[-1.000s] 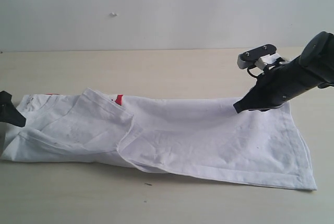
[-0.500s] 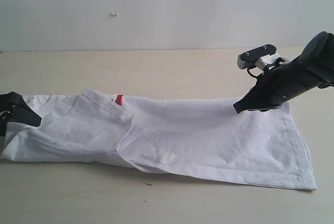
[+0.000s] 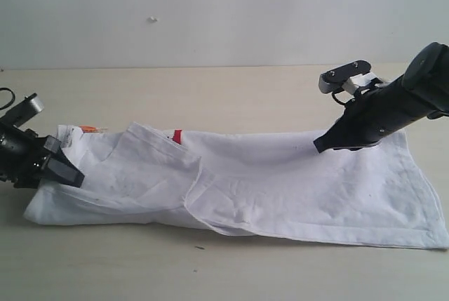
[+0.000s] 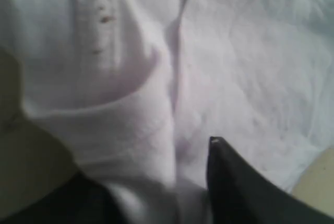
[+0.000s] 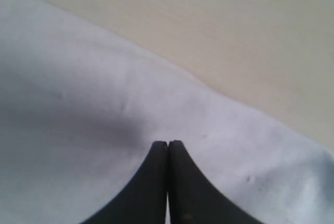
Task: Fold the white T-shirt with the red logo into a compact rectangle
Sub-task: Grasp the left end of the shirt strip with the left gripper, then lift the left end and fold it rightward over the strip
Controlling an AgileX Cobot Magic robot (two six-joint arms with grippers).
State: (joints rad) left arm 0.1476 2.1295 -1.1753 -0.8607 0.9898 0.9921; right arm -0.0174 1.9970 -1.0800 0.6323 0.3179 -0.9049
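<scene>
**White T-shirt folded into a long band, a gripper closing at the collar end**

The white T-shirt [image 3: 295,182] lies on the table [image 3: 210,90] as a long band, with its sides folded over toward the middle. Only a small piece of the red logo [image 3: 177,135] shows from under a folded flap. The orange tag [image 3: 88,129] shows at the collar end. At that end the left gripper [image 3: 69,173] is closing on the shirt, and a thick fold of cloth is between its fingers [image 4: 235,187]. Near the hem end, at the far edge of the shirt, the right gripper [image 3: 319,148] points down at the cloth. Its fingers [image 5: 182,182] are pressed together with nothing between them.
</scene>
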